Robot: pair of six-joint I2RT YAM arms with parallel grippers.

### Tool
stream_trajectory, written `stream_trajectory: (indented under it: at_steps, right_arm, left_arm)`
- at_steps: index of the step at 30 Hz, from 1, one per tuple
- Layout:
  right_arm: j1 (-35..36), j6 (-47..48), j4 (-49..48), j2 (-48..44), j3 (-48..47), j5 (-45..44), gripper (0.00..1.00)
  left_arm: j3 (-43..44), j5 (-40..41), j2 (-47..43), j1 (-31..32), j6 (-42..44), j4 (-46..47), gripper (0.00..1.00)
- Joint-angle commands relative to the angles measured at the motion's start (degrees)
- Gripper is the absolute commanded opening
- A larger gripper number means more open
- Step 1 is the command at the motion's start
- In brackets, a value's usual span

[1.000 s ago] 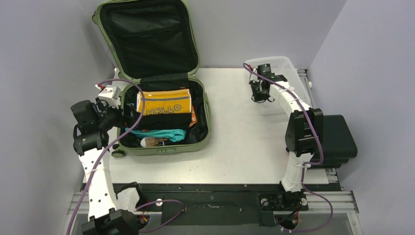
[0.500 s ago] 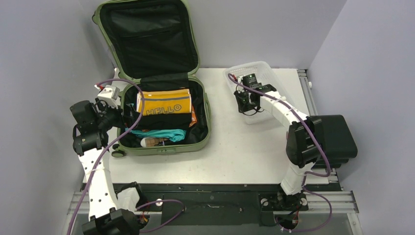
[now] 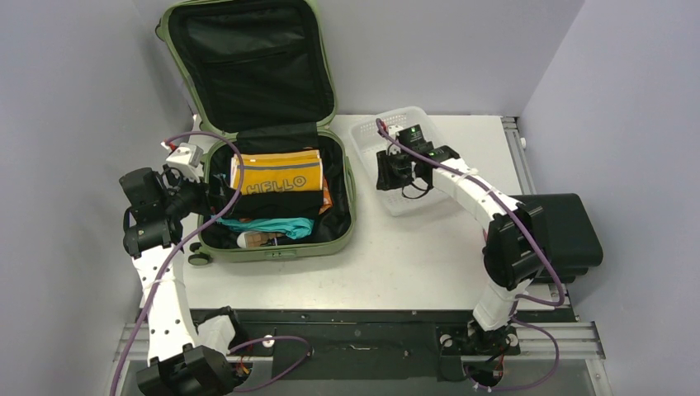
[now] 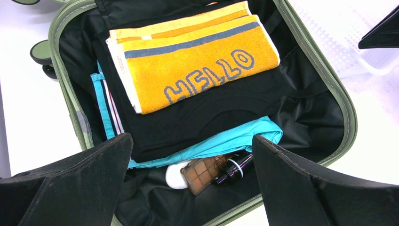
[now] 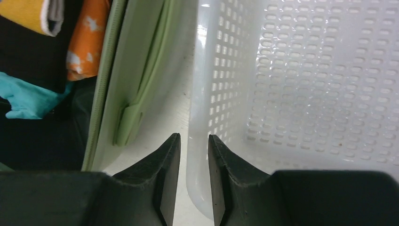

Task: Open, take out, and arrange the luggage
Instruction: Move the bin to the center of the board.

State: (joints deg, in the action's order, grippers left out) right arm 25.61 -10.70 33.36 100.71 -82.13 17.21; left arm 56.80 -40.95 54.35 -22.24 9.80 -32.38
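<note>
Near right corner first: a small black hard case [image 3: 569, 235] sits at the edge of the white table [image 3: 413, 256], out of play. Over on the left, the left gripper [image 4: 190, 141] hangs above the large light olive-green hard-shell suitcase [image 3: 285, 250] with its claw spread wide, and to my eye it's lining up a first pick. The luggage lies flat on the table's left half, already open; unpacking looks not yet begun. Inside, front to back, are a brown makeup palette [image 4: 204, 172], a teal garment [image 4: 226, 139], a folded black garment [image 4: 211, 117], and an orange towel lettered HELLO [image 4: 197, 61] on top. The right gripper [image 5: 194, 136] straddles the wall of the white mesh plastic basket [image 5: 306, 70], which is parked just beside the suitcase, likely as the drop spot. Its fingers are narrow, but I can't tell whether they're pinching or just free. Farthest back, the black-lined lid [image 3: 248, 58] stands up by the rear wall.
</note>
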Motion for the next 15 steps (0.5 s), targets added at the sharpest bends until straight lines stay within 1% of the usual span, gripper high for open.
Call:
stream_trajectory:
  at_steps: [1,6,10,15]
  right_arm:
    - [1.1,-1.9,-3.0,-0.3,-1.9,3.3,0.26]
    - [1.4,2.6,0.6,1.3,-2.4,0.7,0.24]
    - [0.8,8.3,1.2,-2.2,-0.2,-3.3,0.25]
    - [-1.8,17.5,3.1,-8.8,1.3,-4.4,0.31]
  left_arm:
    - [0.4,-1.4,-0.2,-0.4,1.1,1.4,0.96]
    - [0.6,-1.4,-0.2,-0.4,1.1,1.2,0.96]
    - [0.7,0.1,0.3,-0.4,1.5,1.1,0.96]
    - [1.2,3.6,2.8,0.8,4.1,-0.8,0.96]
